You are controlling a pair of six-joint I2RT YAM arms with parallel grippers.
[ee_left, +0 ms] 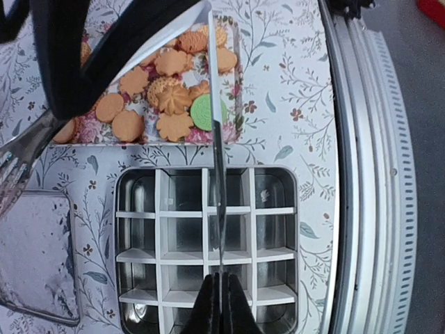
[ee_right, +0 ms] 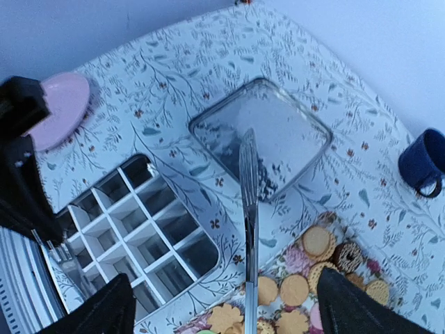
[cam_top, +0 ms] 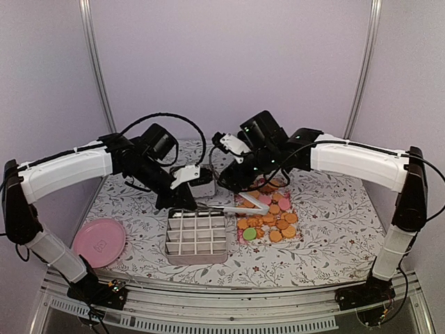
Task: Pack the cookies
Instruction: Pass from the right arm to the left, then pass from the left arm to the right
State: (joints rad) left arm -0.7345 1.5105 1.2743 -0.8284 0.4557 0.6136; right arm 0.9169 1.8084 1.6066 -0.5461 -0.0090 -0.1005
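The cookies (cam_top: 268,217) (ee_left: 167,97) (ee_right: 316,243), mostly orange-tan with a few pink, a dark one and a green one, lie on a floral tray right of the divided tin (cam_top: 197,259) (ee_left: 295,243) (ee_right: 132,216). Every tin compartment I can see holds no cookie. My left gripper (cam_top: 189,200) (ee_left: 222,292) is shut on the tip of one arm of the metal tongs (cam_top: 243,204) (ee_left: 217,139) above the tin. My right gripper (cam_top: 240,188) (ee_right: 224,278) stands open, and the other tong arm (ee_right: 248,209) runs between its fingers without touching them.
The tin's flat metal lid (ee_right: 261,132) (ee_left: 35,250) lies behind the tin. A pink plate (cam_top: 99,241) (ee_right: 62,108) sits at the near left. A blue mug (ee_right: 421,163) stands at the far side. The table's metal front rail (ee_left: 368,174) runs close to the tin.
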